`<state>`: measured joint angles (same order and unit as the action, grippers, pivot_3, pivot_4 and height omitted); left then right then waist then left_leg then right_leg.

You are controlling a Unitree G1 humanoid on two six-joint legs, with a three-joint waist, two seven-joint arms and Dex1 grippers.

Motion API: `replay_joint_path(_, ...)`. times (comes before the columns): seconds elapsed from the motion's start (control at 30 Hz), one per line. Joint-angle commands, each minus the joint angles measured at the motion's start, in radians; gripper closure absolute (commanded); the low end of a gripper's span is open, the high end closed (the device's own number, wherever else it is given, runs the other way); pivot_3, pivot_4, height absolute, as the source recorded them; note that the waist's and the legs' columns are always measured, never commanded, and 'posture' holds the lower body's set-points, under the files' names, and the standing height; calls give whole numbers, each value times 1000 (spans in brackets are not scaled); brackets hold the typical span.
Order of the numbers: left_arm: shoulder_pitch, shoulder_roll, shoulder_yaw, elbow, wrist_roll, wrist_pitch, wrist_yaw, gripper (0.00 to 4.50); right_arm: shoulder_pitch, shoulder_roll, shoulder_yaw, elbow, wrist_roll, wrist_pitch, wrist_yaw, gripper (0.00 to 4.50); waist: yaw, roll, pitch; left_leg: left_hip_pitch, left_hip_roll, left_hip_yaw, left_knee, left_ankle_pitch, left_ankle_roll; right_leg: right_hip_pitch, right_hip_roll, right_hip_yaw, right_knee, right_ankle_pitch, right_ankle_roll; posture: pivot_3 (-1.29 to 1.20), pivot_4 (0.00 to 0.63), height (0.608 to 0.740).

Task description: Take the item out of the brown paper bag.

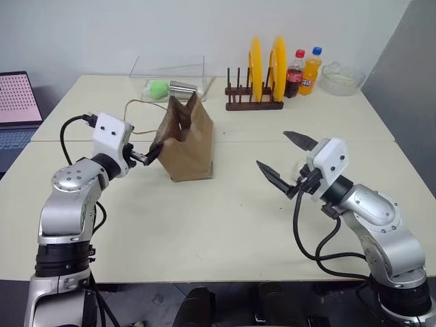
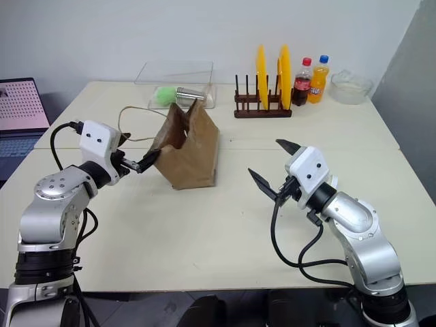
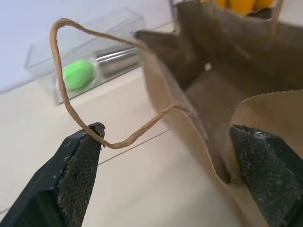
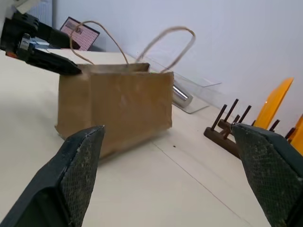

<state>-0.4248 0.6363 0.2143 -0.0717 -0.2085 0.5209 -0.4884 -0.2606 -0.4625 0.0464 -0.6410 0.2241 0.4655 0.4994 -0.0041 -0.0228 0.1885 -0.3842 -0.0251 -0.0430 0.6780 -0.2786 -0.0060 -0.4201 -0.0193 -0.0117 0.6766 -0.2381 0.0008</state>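
Bag (image 1: 187,139) stands on tabletop (image 1: 225,218) before bin (image 1: 170,75) and rack (image 1: 253,95), left hand (image 1: 151,154) spread astride its rim, right hand (image 1: 286,162) wide open, empty.

Left pincer (image 1: 151,156) points level and forward, jaws spread; right pincer (image 1: 286,161) angles leftward, jaws wide apart

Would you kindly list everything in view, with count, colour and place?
brown paper bag: 1, brown, table centre, open top
clear tray: 1, transparent, behind the bag
ball: 1, green, in the tray
metal can: 1, silver, in the tray
plate rack: 1, dark wood, far side
plates: 2, yellow, upright in the rack
bottles: 2, cola and orange, beside the rack
glass bowl: 1, clear, far right
laptop: 1, left edge
left claw: open, straddling the bag's rim
right claw: open, right of the bag
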Motion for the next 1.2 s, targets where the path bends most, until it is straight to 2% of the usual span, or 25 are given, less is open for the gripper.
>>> replay_joint_path(0.03,-26,-30,49,-18,-10,28,74,38,-4,2,6,-19,-16,-38,-9,0,0,0,0,0,0,0,0,0,0,0,0,0,0,0,0,0,150,740)
replay_joint_path(0.17,-118,-192,187,2,-193,266,204,38,-14,15,25,-11,-35,-52,-21,0,2,-1,-1,0,0,0,0,0,0,0,0,0,0,0,0,0,150,740)
replay_joint_path(0.33,-246,-311,335,40,-377,443,315,38,-20,22,34,-3,-47,-60,-18,0,2,-2,-1,-1,0,0,0,0,0,0,0,-1,0,0,0,0,150,740)
replay_joint_path(0.43,-315,-358,401,92,-449,480,382,38,-23,25,39,2,-53,-66,-15,0,1,-3,-1,0,0,0,0,0,0,0,0,-1,0,0,0,0,150,740)
replay_joint_path(0.5,-336,-367,389,101,-440,438,399,38,-23,25,41,3,-57,-70,-15,0,1,-3,-1,0,0,0,0,0,-1,0,0,-1,0,0,0,0,150,740)
replay_joint_path(0.63,-209,-244,139,9,-217,146,243,38,-13,23,40,-10,-62,-74,-19,0,-4,-2,-1,1,0,1,-2,3,-7,0,0,1,0,3,-5,0,150,740)
replay_joint_path(0.73,-122,-219,131,-34,-171,38,242,38,4,24,35,-21,-62,-79,-23,0,-2,-2,-1,2,0,2,-3,4,-7,0,0,2,0,3,-5,0,150,740)
replay_joint_path(0.83,12,-194,134,-154,-132,-40,230,38,28,34,22,-37,-57,-83,-39,0,-1,-2,-1,1,0,1,-3,3,-6,0,0,1,-2,2,-5,0,150,740)
replay_joint_path(0.9,64,-196,137,-206,-138,-48,230,38,42,37,16,-41,-54,-87,-44,0,1,-2,-1,1,0,1,-3,3,-6,0,0,1,-3,2,-5,0,150,740)
replay_joint_path(1.03,275,-184,80,-391,-118,-46,187,38,91,50,-9,-37,-47,-98,-61,0,3,-2,-1,1,0,1,-2,1,-3,1,0,1,-4,2,-5,0,150,740)
replay_joint_path(1.2,448,-177,25,-472,-74,-66,169,38,150,96,-57,8,-26,-133,-91,0,4,-2,-2,1,1,1,-3,1,-2,1,0,1,-4,-1,0,0,150,740)
